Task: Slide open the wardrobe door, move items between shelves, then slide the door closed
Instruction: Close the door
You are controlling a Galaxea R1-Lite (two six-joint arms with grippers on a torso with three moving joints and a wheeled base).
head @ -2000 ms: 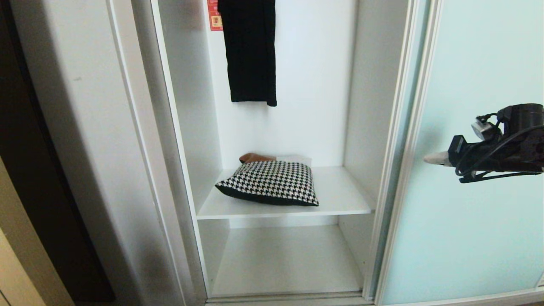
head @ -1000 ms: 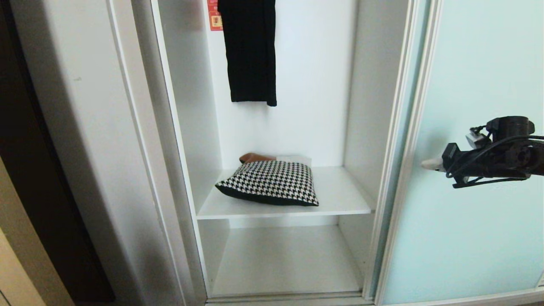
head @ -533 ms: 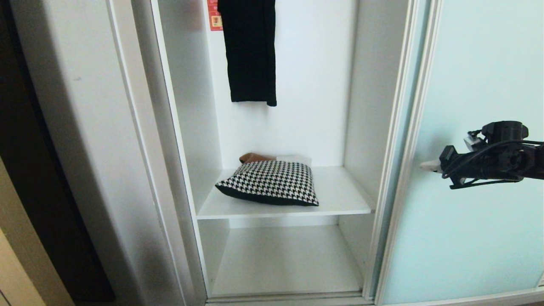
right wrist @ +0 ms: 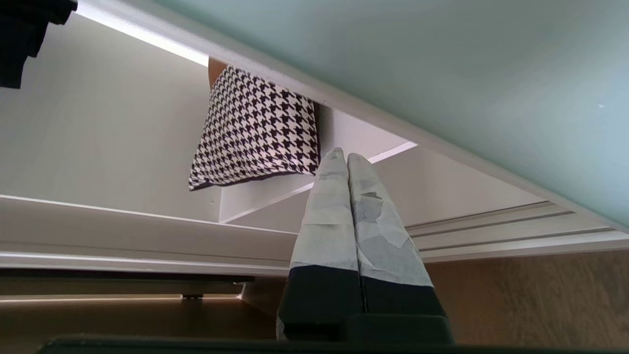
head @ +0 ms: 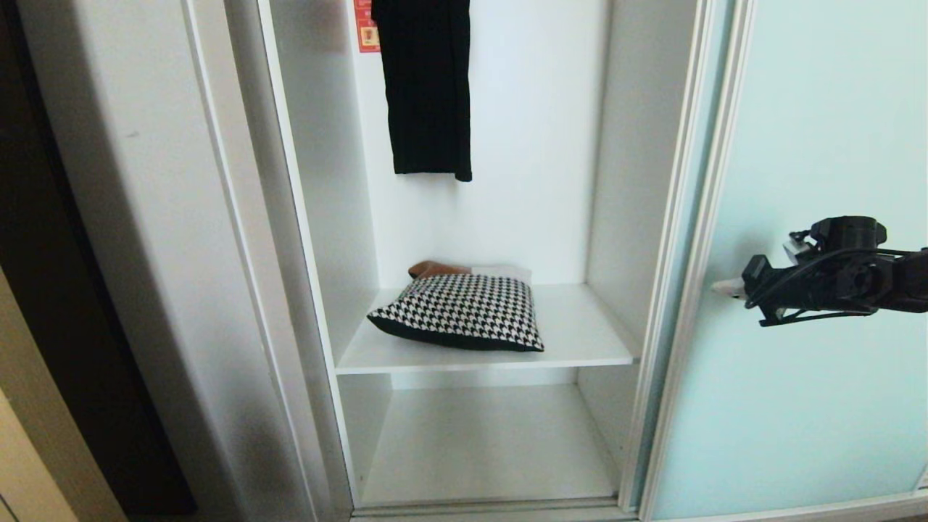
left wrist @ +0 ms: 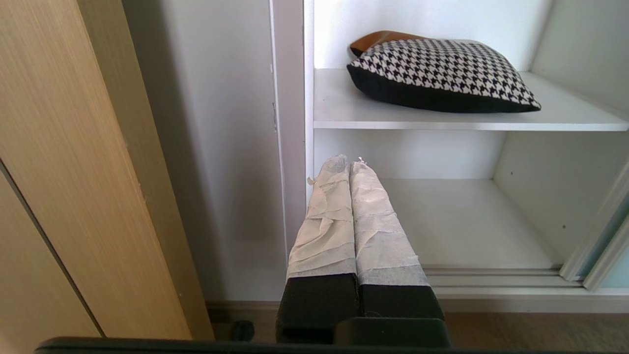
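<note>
The frosted aqua sliding wardrobe door (head: 805,217) stands slid to the right, leaving the compartment open. A houndstooth cushion (head: 460,312) with a tan item behind it lies on the upper white shelf (head: 580,341); the lower shelf (head: 486,442) holds nothing. My right gripper (head: 725,288) hangs shut and empty in front of the door glass, pointing left toward the door's frame (head: 696,239), apart from the cushion (right wrist: 255,128). My left gripper (left wrist: 348,160) is shut and empty, parked low outside the wardrobe, below the cushion (left wrist: 442,73).
A long black garment (head: 428,87) hangs at the top of the compartment beside a red sticker (head: 365,29). The white wardrobe side panel (head: 152,254) stands on the left, with a tan wooden panel (left wrist: 64,172) beyond it. Wood floor lies below.
My right gripper has sunk lower in front of the door glass and edged slightly left toward the door frame. The cushion and door have not moved.
</note>
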